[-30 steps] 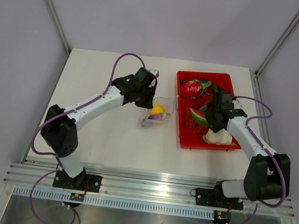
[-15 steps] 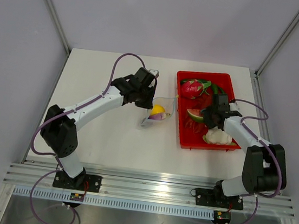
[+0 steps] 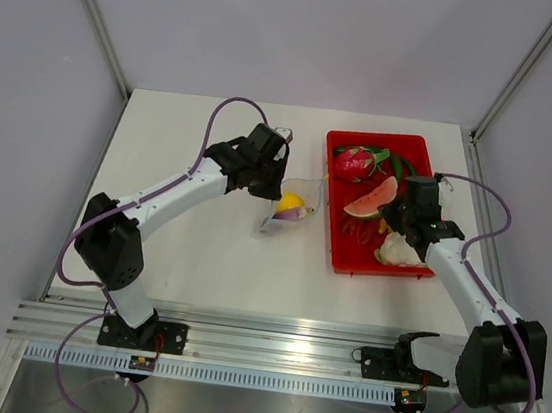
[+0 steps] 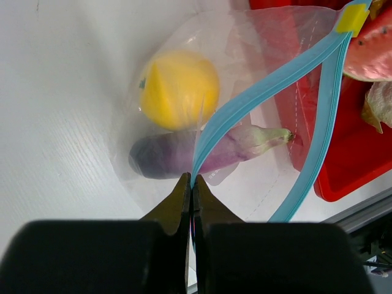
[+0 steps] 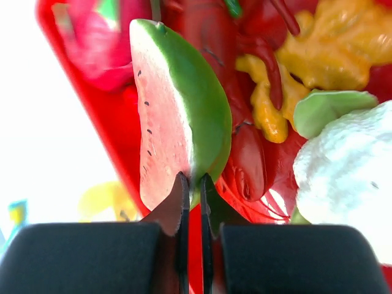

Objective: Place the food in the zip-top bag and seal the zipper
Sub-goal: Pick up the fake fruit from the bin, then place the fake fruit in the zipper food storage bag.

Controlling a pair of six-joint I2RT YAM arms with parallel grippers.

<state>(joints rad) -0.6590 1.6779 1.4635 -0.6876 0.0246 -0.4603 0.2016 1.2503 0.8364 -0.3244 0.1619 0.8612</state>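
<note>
The clear zip-top bag point(image 3: 295, 214) lies on the white table, left of the red tray. Inside it are the yellow fruit point(image 4: 177, 89) and the purple eggplant point(image 4: 168, 158). My left gripper point(image 4: 192, 179) is shut on the light-blue zipper point(image 4: 263, 86) at the mouth's near end, holding that edge up; from above this gripper point(image 3: 277, 184) sits just left of the bag. My right gripper point(image 5: 192, 182) is shut on the rind edge of the watermelon wedge point(image 5: 177, 110). The wedge point(image 3: 370, 200) hangs over the tray with my right gripper point(image 3: 388, 210) beside it.
The red tray point(image 3: 380, 137) holds a pink dragon fruit point(image 3: 355, 162), a white cauliflower point(image 3: 400, 250), a red lobster toy point(image 5: 248, 159) and a yellow ginger piece point(image 5: 318, 43). Its left wall stands between the wedge and the bag. Walls close in the table on both sides.
My right gripper has closed on the watermelon wedge and raised it off the tray floor, the arm swinging outward. The left arm and the bag have stayed put.
</note>
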